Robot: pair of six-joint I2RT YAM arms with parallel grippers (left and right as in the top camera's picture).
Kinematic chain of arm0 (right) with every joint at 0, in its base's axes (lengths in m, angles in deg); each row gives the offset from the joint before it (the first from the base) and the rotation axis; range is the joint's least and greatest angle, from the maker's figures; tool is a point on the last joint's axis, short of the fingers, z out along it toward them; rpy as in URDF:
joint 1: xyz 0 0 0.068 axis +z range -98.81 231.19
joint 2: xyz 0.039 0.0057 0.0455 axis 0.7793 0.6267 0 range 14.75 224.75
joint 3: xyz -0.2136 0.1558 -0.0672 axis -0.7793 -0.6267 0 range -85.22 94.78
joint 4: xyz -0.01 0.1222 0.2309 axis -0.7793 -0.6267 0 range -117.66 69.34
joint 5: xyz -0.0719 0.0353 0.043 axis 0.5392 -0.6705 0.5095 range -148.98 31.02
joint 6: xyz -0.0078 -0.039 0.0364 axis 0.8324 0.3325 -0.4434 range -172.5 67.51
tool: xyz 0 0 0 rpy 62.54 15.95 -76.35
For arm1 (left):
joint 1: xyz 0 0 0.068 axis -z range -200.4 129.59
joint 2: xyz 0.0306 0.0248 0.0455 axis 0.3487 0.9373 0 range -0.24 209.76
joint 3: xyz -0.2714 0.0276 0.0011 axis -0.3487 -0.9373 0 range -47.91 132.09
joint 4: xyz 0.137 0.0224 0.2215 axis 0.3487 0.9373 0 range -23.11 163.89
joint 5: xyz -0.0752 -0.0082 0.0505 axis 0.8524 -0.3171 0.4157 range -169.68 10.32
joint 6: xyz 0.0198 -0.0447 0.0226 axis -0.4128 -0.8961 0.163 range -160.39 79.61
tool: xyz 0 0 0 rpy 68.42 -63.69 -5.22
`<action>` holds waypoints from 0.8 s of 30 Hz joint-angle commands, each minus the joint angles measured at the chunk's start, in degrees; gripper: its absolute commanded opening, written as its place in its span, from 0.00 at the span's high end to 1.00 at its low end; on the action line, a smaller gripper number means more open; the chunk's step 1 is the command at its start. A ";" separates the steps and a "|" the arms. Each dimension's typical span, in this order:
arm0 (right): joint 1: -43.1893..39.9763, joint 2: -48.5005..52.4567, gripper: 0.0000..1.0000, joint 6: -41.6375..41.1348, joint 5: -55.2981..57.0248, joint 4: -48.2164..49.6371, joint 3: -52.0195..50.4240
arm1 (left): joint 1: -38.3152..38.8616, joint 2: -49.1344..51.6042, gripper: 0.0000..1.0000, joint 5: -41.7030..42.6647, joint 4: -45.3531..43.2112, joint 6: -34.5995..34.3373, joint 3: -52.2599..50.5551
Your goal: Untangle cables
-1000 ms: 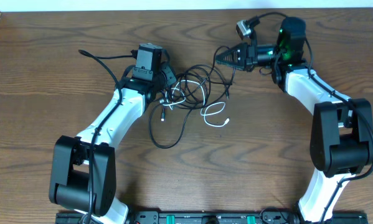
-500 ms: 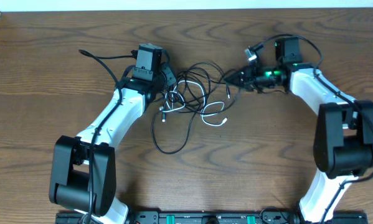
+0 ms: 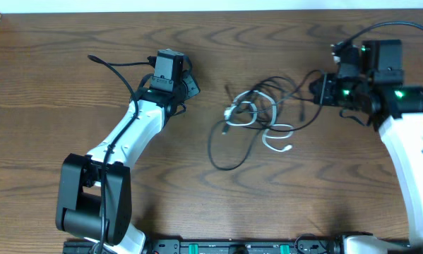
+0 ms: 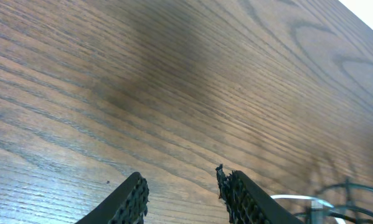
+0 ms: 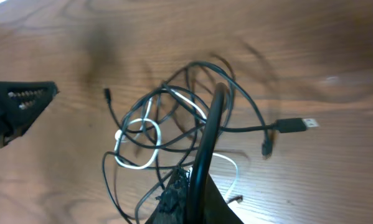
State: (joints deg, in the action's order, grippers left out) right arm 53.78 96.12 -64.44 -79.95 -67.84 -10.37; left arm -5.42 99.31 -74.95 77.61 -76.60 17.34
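Note:
The cables (image 3: 257, 113), thin black and white cords, lie in a loose tangle on the wooden table right of centre. My right gripper (image 3: 317, 92) sits at the tangle's right side. In the right wrist view this gripper (image 5: 187, 186) is shut on a black cable (image 5: 212, 118) that runs up into the knot (image 5: 155, 134). A plug end (image 5: 293, 125) trails to the right. My left gripper (image 3: 189, 83) stands apart, left of the tangle. Its fingers (image 4: 134, 194) are open over bare wood, with only a bit of cable (image 4: 326, 203) at the lower right.
The left arm's own black cord (image 3: 106, 65) loops over the table at the far left. The table's back edge (image 3: 211, 13) meets a white wall. A black base rail (image 3: 225, 247) runs along the front edge.
My right gripper has swung right with the black cable, dragging the whole tangle right and away from the left gripper. The left arm has not moved.

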 commanded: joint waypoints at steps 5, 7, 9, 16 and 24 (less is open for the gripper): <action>0.63 -6.10 0.99 1.55 0.52 -1.14 1.09 | -0.46 0.07 0.57 6.10 -1.66 6.95 0.17; 1.14 -5.97 0.99 1.55 -1.49 -3.39 3.58 | -0.46 -0.83 0.57 7.85 -1.77 9.29 0.74; 2.01 -5.14 0.99 1.86 -1.88 -6.71 7.52 | -0.46 -2.89 0.57 8.33 -1.79 11.04 0.92; 7.37 -0.39 0.99 4.68 -1.44 -16.11 27.58 | -2.67 -10.99 0.56 8.13 -1.29 12.41 0.90; 8.72 3.39 0.99 4.72 -1.18 -17.97 47.63 | -5.84 -12.74 0.56 8.13 2.93 12.44 0.87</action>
State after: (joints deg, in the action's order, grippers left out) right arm 62.20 98.98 -60.75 -81.05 -86.02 31.68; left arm -10.84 86.02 -67.34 79.51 -65.43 17.54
